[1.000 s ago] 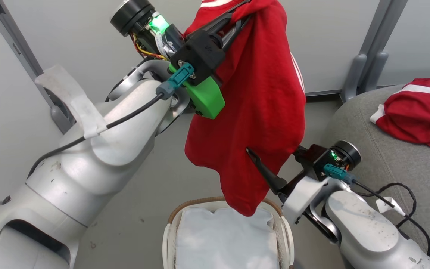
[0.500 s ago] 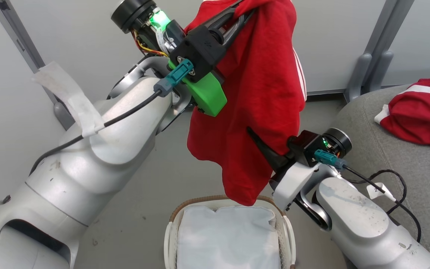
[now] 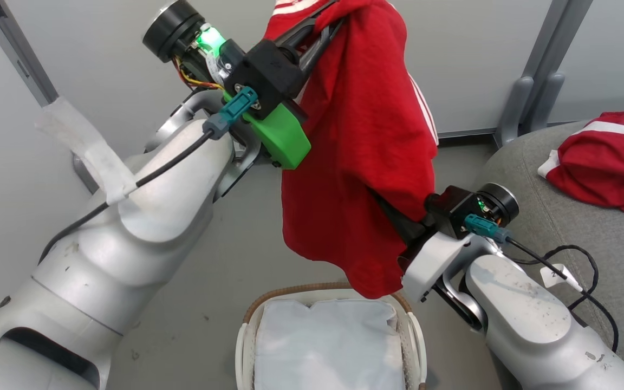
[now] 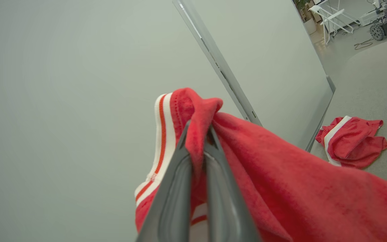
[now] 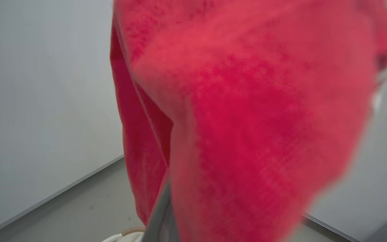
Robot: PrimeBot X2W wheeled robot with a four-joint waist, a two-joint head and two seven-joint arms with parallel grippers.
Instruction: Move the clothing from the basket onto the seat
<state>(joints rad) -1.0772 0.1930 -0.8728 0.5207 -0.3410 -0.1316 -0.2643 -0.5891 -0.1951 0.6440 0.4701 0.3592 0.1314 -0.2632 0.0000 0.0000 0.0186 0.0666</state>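
Observation:
One red garment (image 3: 355,151) with white stripes hangs in the air above the basket (image 3: 248,336). My left gripper (image 3: 323,19) is shut on its striped top edge; the left wrist view shows the cloth pinched between the two fingers (image 4: 198,134). My right gripper (image 3: 393,216) reaches in from the lower right, its fingers buried in the garment's lower part and shut on the cloth. One of its fingers (image 5: 160,215) shows under the red fabric. The basket holds its white liner (image 3: 328,346). A second red garment (image 3: 604,168) lies crumpled on the grey seat (image 3: 577,238).
Grey partition panels with upright posts (image 3: 528,92) stand behind. My bulky left forearm (image 3: 144,216) crosses the left half of the head view. A black cable (image 3: 580,268) loops over the seat by my right arm. Grey floor (image 3: 225,271) surrounds the basket.
My right gripper has closed on the lower part of the hanging garment. The left gripper has shifted a little to the left with the cloth, and the hem has risen slightly.

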